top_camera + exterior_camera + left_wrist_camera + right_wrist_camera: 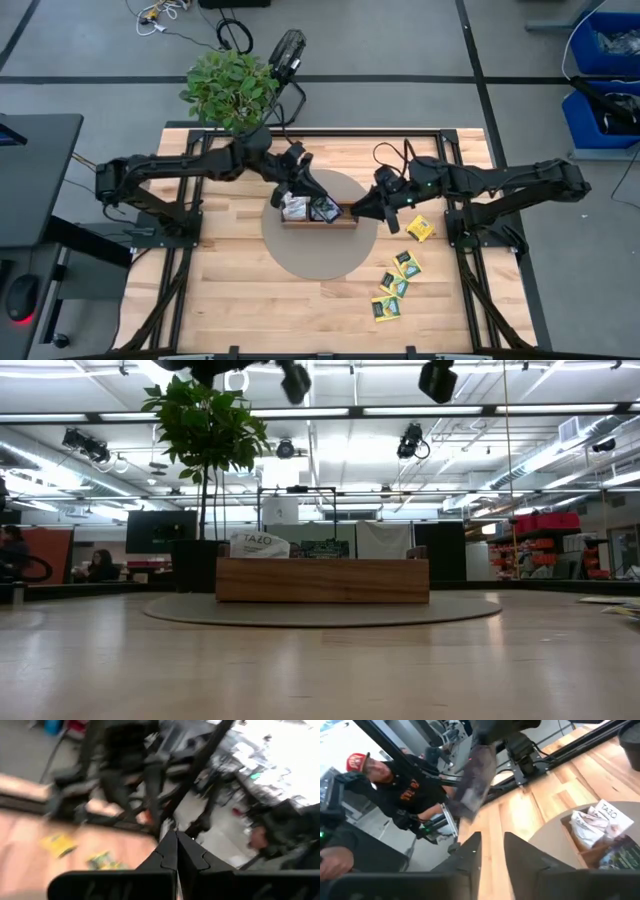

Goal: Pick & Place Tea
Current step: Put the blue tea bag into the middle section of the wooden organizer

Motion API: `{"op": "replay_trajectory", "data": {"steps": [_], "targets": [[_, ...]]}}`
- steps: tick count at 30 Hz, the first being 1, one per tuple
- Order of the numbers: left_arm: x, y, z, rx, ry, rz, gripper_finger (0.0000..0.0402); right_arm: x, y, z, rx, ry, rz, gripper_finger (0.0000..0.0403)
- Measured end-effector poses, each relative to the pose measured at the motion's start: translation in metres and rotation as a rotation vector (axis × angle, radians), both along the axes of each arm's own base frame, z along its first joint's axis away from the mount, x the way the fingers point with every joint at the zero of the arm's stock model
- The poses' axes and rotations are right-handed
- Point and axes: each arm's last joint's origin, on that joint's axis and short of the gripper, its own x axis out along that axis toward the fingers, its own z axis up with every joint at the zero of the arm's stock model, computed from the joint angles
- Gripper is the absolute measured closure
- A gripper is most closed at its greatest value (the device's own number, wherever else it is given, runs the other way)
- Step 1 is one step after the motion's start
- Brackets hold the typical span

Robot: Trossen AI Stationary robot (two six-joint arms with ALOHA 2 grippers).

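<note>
The long brown wooden tray (345, 212) sits on a round grey mat (320, 255). White tea packets (293, 207) stand in its left compartment and dark ones (322, 210) in the middle; a white packet (258, 545) rises above the tray wall (322, 580). Several yellow-green tea packets (397, 285) lie flat on the table right of the mat, with one more (420, 228) farther back. My left gripper (176, 845) hovers above the tray's middle, shut and with nothing seen between its fingers. My right gripper (492, 851) hovers above the tray's right end, slightly open and empty.
A potted plant (232, 88) stands at the table's far left edge. Bare wood (240, 300) lies near and left of the mat. A person in a red cap (385, 780) stands beyond the table in the right wrist view.
</note>
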Motion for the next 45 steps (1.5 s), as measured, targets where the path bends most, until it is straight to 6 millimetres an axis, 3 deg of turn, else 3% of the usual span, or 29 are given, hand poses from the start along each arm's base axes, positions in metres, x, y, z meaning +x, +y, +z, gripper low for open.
{"op": "replay_trajectory", "data": {"steps": [6, 12, 17, 28, 34, 45], "targets": [[-0.015, 0.012, -0.015, 0.067, 0.224, 0.136, 0.0401, -0.001, 0.001, -0.003, -0.050, 0.018, 0.012, 0.0392], [-0.014, 0.014, -0.013, 0.233, 0.427, 0.240, 0.0401, -0.003, 0.000, -0.010, -0.086, 0.087, -0.012, 0.0397], [-0.001, 0.012, -0.003, 0.370, 0.502, 0.200, 0.0401, -0.003, 0.000, -0.011, -0.088, 0.101, -0.012, 0.0398], [0.037, 0.016, -0.025, 0.462, 0.806, 0.074, 0.0401, -0.006, 0.013, -0.016, -0.058, 0.171, 0.004, 0.0401], [0.060, 0.012, -0.028, 0.526, 0.785, 0.061, 0.0401, -0.015, 0.015, -0.031, -0.105, 0.343, -0.150, 0.0401], [0.080, 0.006, -0.053, 0.553, 0.862, 0.071, 0.0401, -0.016, 0.018, -0.032, -0.108, 0.358, -0.152, 0.0401]]}}
